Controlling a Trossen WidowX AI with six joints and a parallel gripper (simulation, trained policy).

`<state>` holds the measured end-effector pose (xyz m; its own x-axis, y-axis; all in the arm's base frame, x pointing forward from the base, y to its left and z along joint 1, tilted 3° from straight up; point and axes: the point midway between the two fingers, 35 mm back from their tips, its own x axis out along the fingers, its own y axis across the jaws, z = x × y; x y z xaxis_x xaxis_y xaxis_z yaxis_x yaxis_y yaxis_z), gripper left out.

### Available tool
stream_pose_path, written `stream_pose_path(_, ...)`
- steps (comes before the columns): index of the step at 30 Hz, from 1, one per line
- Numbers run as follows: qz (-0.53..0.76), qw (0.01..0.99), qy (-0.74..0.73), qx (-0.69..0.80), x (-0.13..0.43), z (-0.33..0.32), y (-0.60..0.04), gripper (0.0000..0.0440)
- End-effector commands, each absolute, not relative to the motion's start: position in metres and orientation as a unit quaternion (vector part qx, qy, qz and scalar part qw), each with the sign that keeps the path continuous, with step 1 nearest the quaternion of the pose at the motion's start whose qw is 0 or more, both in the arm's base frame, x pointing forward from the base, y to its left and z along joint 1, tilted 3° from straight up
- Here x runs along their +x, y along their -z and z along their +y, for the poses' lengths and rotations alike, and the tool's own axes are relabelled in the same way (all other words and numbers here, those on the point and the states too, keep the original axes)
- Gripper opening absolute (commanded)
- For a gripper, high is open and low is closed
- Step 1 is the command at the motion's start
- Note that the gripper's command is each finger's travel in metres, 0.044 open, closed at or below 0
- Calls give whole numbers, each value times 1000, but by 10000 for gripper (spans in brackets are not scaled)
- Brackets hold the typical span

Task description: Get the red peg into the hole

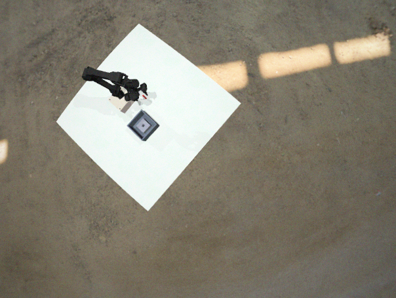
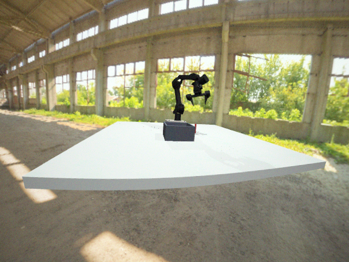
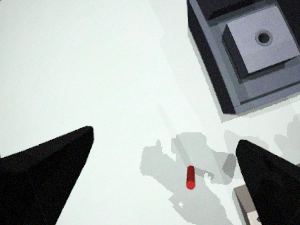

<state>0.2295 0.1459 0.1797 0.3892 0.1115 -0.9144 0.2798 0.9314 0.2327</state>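
The red peg point(image 1: 144, 96) point(image 2: 195, 128) point(image 3: 190, 178) stands upright on the white table, outside the box. The dark open box point(image 1: 150, 134) point(image 2: 179, 133) point(image 3: 209, 64) stands near it, at the top right in the wrist view. A light grey plate point(image 1: 139, 126) point(image 3: 250, 51) with a round hole point(image 3: 263, 38) at its middle lies at the bottom of the box; no peg is in the hole. My gripper point(image 2: 199, 104) point(image 3: 166, 140) is open and empty, pointing down high above the table. In the wrist view the peg shows between the fingers, nearer the right one, well below them.
The white table point(image 1: 147, 177) point(image 2: 115, 161) point(image 3: 60, 64) carries everything. A beige base block point(image 1: 117, 103) point(image 3: 244, 199) lies under the arm, close to the box and the peg. The arm's shadow falls around the peg. The box walls rise around the plate.
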Motion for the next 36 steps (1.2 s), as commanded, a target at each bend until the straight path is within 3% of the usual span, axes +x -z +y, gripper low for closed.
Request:
stream_pose_path(1, 596, 777, 98, 176, 204, 140, -155, 440)
stream_pose_path(16, 684, 666, 257, 147, 136, 127, -89, 440)
stream_pose_path(36, 689, 653, 277, 150, 131, 142, -8, 440)
